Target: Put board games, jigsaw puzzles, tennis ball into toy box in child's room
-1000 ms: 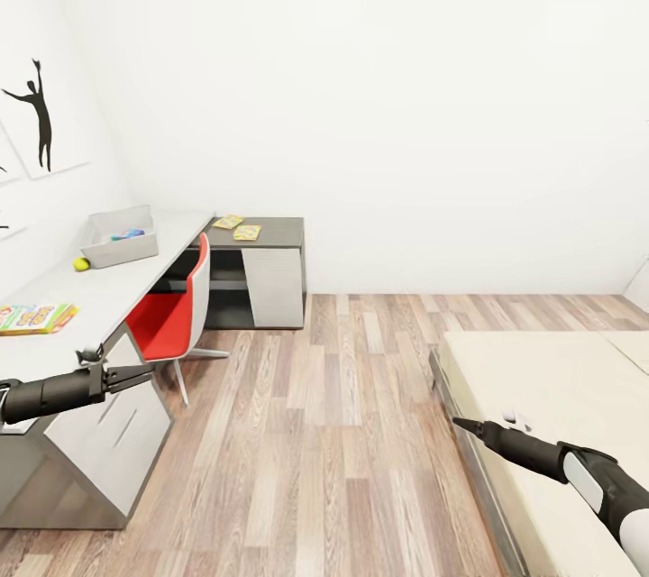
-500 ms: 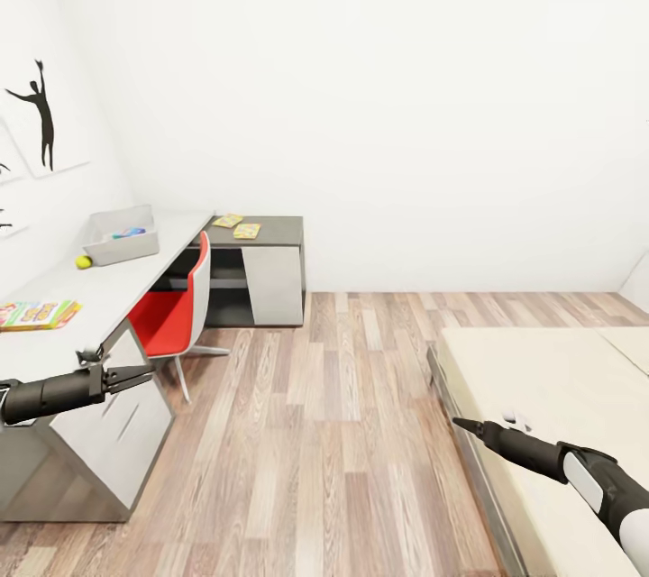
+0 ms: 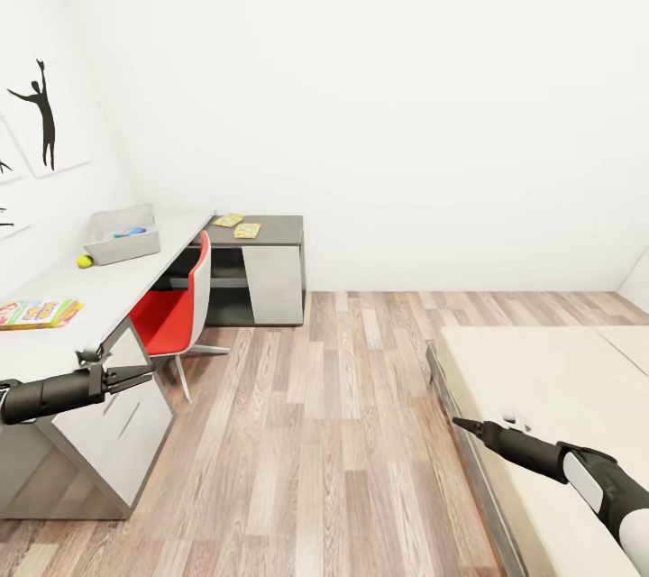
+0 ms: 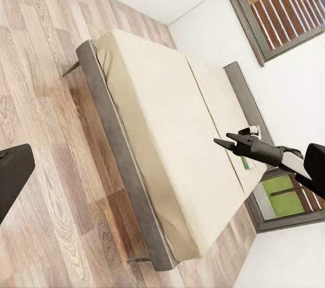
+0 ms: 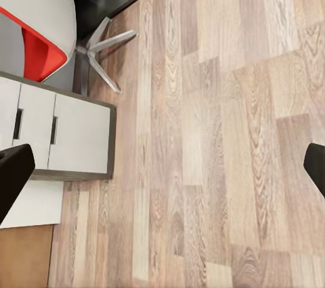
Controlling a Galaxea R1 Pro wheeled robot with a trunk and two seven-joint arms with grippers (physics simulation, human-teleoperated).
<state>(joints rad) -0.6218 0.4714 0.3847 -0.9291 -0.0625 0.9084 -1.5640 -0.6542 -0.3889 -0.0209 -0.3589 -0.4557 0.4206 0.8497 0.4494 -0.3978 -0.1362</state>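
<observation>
The toy box [image 3: 122, 235] sits far back on the table [image 3: 108, 288], with something blue inside that I cannot identify. The tennis ball [image 3: 84, 261] lies just in front of it. One board game [image 3: 38, 314] rests nearer on the grey top. Two jigsaw puzzles [image 3: 228, 220] [image 3: 247, 231] lie on the lower dark section. My left gripper [image 3: 144, 373] hangs open and empty beside the drawer unit. My right gripper [image 3: 458, 422] hovers empty at the bed's [image 3: 559, 379] near corner; its fingers [image 5: 13, 176] stand wide apart over the floor. A green and white board game lies on the mattress.
A red and white swivel chair [image 3: 176, 311] is tucked at the desk's inner corner. Wood-plank floor [image 3: 333, 433] stretches between desk and bed. The white drawer unit [image 3: 117, 433] stands close on the left. Silhouette pictures [image 3: 41, 113] hang on the left wall.
The whole view has shifted slightly, so the desk and its things sit a little further right and up in the picture. Both arms keep their pose.
</observation>
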